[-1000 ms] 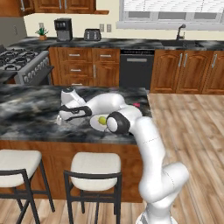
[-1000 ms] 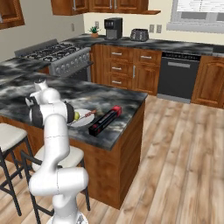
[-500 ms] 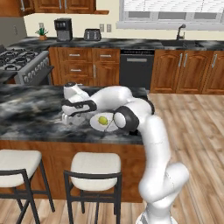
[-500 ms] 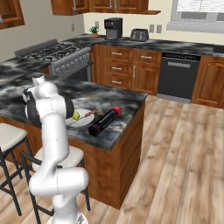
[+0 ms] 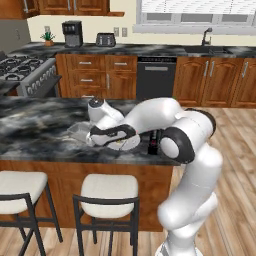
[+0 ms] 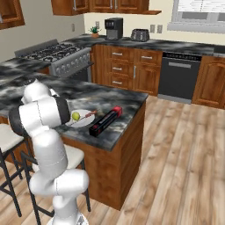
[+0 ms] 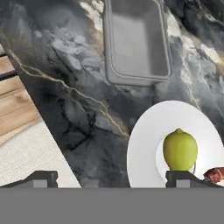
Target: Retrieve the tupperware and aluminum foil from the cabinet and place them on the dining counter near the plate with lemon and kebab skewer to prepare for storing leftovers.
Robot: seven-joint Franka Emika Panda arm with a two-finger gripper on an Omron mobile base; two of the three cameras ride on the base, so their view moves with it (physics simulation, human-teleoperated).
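The translucent grey tub (image 7: 136, 41), rectangular with sloping sides, is sitting empty on the veined marble worktop (image 7: 65, 109) just beside the round white plate (image 7: 146, 148) bearing a lemon (image 7: 180, 149); fingers (image 7: 111, 179) are standing wide, holding nothing.

The counter (image 7: 78, 87) top looks like polished black-and-grey veined marble over a reddish wood base; the tupperware (image 7: 135, 41) is matt, translucent grey plastic, the plate (image 7: 148, 144) smooth white, the lemon (image 7: 180, 149) softly glossy
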